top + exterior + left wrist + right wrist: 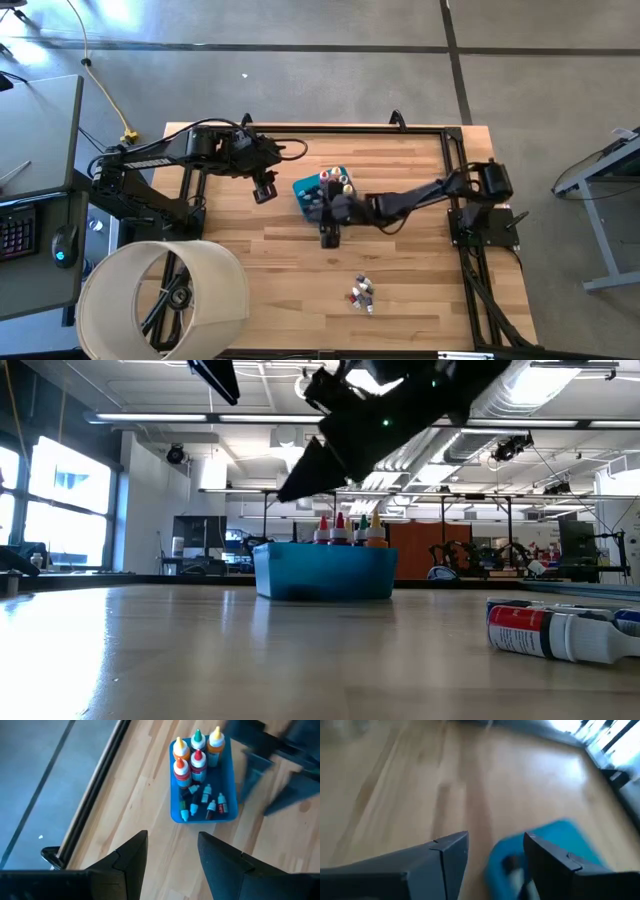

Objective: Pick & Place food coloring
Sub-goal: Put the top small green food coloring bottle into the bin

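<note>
Wooden surface [270, 270] below, my empty, open right gripper [330, 236] beside the blue tub [310, 190] must next reach the loose food coloring vials [361, 294], left gripper [264, 191] open, waiting.

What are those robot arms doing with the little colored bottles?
They are sorting food coloring. The blue tub on the wooden table already holds several squeeze bottles and small vials. The right gripper hangs open and empty beside the tub. The left gripper waits open on its other side. A few bottles still lie loose on the table.
</note>
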